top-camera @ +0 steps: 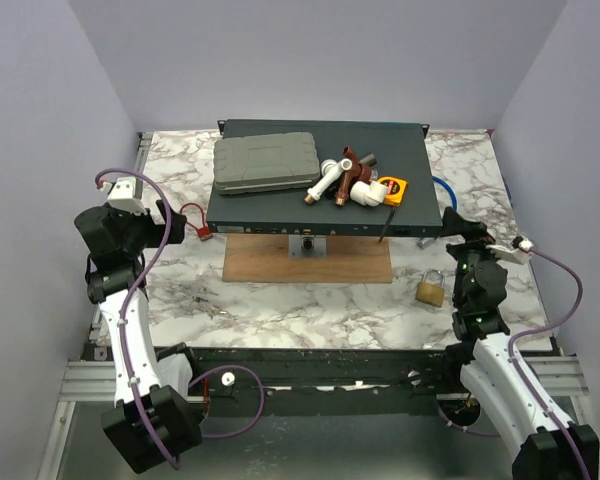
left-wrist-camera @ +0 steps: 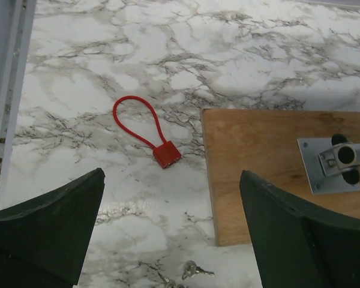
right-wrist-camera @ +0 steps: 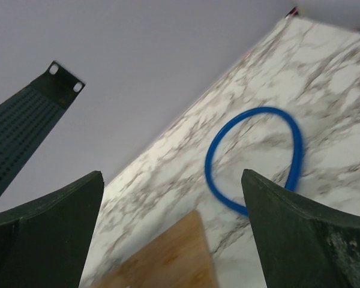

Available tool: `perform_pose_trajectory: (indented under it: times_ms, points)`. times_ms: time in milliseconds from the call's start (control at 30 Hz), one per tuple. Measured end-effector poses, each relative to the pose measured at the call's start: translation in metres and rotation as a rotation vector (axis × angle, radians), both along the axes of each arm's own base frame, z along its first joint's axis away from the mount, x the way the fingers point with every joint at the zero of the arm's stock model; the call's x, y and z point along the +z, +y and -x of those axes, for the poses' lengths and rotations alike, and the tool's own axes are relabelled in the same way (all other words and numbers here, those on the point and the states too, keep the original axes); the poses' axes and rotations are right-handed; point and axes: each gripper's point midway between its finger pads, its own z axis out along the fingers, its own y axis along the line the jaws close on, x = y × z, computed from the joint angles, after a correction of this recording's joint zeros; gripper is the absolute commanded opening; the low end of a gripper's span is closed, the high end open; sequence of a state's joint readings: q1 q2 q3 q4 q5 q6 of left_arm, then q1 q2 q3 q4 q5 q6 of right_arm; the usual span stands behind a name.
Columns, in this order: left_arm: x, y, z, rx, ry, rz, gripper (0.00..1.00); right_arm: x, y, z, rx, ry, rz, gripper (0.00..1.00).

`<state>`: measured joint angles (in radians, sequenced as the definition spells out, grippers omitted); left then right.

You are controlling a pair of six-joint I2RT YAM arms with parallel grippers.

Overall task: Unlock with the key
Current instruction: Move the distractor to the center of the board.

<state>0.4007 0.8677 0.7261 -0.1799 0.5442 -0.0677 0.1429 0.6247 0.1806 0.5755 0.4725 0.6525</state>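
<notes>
Keys [left-wrist-camera: 189, 271] lay on the counter [left-wrist-camera: 258, 60] near your left end effector [left-wrist-camera: 171, 180], whose jaws stood apart; the right end effector [right-wrist-camera: 171, 177] gaped too, near the padlock [top-camera: 430, 290]. You likely needed to move over to the keys, tilt down and pinch one key by its head.

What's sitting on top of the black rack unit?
On the rack unit: a grey case at its left, then a pile of white and brown pipe fittings and a yellow tape measure. Anything beneath the case or the pile is covered.
</notes>
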Motion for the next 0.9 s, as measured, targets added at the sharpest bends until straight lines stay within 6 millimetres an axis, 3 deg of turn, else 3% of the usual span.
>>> perform_pose_trajectory:
  times_ms: [167, 267, 333, 400, 500, 533, 667, 900]
  points:
    - [-0.004, -0.008, 0.015, -0.082, 0.09, 0.034, 0.79, -0.01, 0.039, -0.004, 0.212, 0.079, -0.071, 1.0]
    - [-0.017, -0.019, 0.029, -0.147, 0.147, 0.037, 0.73, -0.022, 0.063, -0.002, 0.338, 0.152, -0.079, 0.98]
    - [-0.025, -0.026, 0.039, -0.181, 0.174, 0.035, 0.66, -0.03, 0.073, 0.003, 0.395, 0.187, -0.087, 0.8]
    - [-0.029, -0.032, 0.048, -0.204, 0.182, 0.029, 0.57, -0.033, 0.081, 0.008, 0.444, 0.204, -0.097, 0.55]
    - [-0.024, -0.042, 0.061, -0.251, 0.156, 0.001, 0.33, -0.036, 0.092, 0.015, 0.508, 0.223, -0.101, 0.1]
    - [-0.022, -0.044, 0.064, -0.269, 0.143, -0.014, 0.26, -0.039, 0.095, 0.018, 0.53, 0.235, -0.108, 0.02]
    - [-0.021, -0.049, 0.067, -0.314, 0.124, -0.037, 0.09, -0.062, 0.106, 0.028, 0.593, 0.314, -0.128, 0.01]
    - [-0.021, -0.058, 0.071, -0.379, 0.097, -0.048, 0.0, -0.111, 0.119, 0.052, 0.663, 0.476, -0.153, 0.01]
